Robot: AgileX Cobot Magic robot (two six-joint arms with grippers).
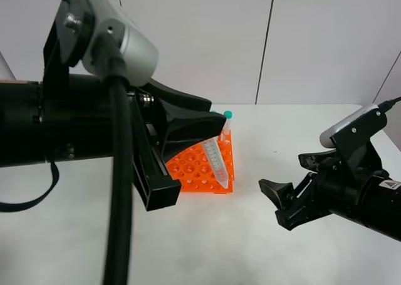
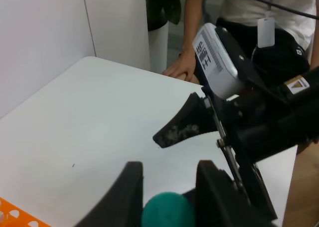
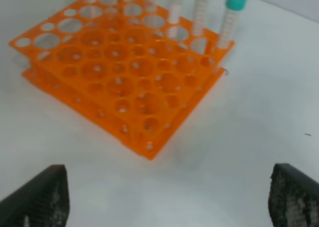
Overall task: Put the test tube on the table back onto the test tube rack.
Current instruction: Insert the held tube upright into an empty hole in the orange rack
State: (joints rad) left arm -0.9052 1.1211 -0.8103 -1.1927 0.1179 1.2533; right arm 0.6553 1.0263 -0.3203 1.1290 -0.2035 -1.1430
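The test tube (image 1: 217, 163), pinched in my left gripper (image 2: 168, 194), tilts over the test tube rack (image 1: 191, 169); my right gripper (image 1: 279, 202) gapes empty. Next, I judge: straighten it and lower it into a hole.

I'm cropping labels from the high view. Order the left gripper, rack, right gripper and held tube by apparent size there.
1. Left gripper: largest, but nearest the camera.
2. Rack, partly hidden, and right gripper: look alike, unranked.
3. Tube: smallest.
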